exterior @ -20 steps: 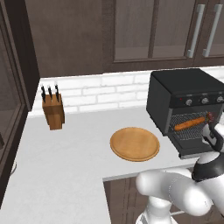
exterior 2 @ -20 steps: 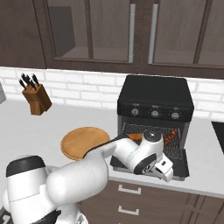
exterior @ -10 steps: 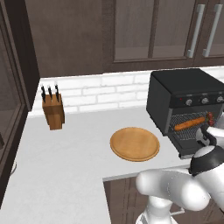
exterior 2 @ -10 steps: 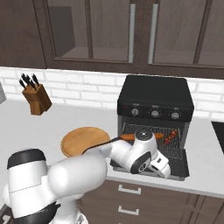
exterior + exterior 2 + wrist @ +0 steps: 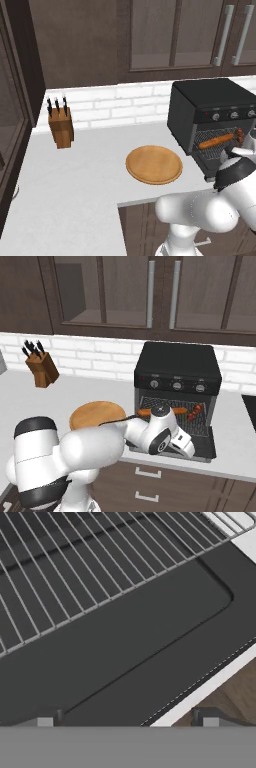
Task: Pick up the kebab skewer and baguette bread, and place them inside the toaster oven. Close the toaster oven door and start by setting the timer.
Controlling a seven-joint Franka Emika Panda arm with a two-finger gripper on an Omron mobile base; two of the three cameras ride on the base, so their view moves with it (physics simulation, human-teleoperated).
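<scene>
While the boxy black toaster oven [image 5: 177, 373] stood on the white bench [image 5: 75, 185] against the white brick wall, its dark glass-paned door [image 5: 200, 446] lay folded down flat toward the robot, leaving the wire rack [image 5: 170, 411] open to sight. On that rack the small orange-brown baguette bread [image 5: 216, 141] lay lengthwise, and the kebab skewer [image 5: 195, 409], a thin stick with dark red and brown chunks, rested just beside its right end; in the left base view the two lay at a steep angle to each other. A row of small silver-black knobs [image 5: 176, 385] crossed the oven's front above the opening. The white arm's hand [image 5: 176, 441] hung low over the lowered door, and in the hand view the two dark fingers [image 5: 45, 719] rose well apart at the bottom edge with nothing between them, looking down on the door's dark pane [image 5: 125, 647] and the rack wires [image 5: 75, 567] beyond it. To the oven's left the round tan wooden plate [image 5: 153, 164] sat bare on the bench, and well apart from it, near the wall, stood a brown wooden knife block [image 5: 61, 129] with dark handles.
</scene>
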